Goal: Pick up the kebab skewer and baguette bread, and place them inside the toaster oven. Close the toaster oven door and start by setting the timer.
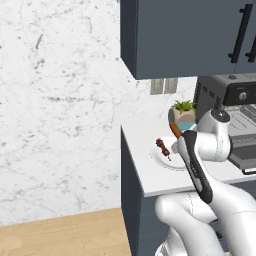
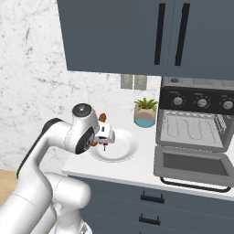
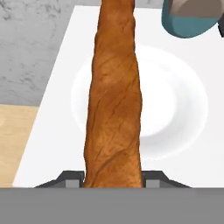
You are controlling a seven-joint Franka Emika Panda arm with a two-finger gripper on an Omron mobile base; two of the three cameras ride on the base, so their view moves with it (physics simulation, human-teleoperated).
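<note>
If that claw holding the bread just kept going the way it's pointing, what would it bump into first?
Most likely the white plate. The gripper, shut on the baguette, points down at the plate on the counter, and the loaf's far end would probably touch first. Depth is hard to judge in the hand view.

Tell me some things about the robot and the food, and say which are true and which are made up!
1. The gripper is holding the baguette bread. True.
2. The toaster oven door is shut. False: it hangs open, flat in front of the toaster oven.
3. The kebab skewer is on the white plate. True.
4. The kebab skewer is inside the oven. False: the rack is bare.
5. A little potted plant stands beside the oven. True.
</note>
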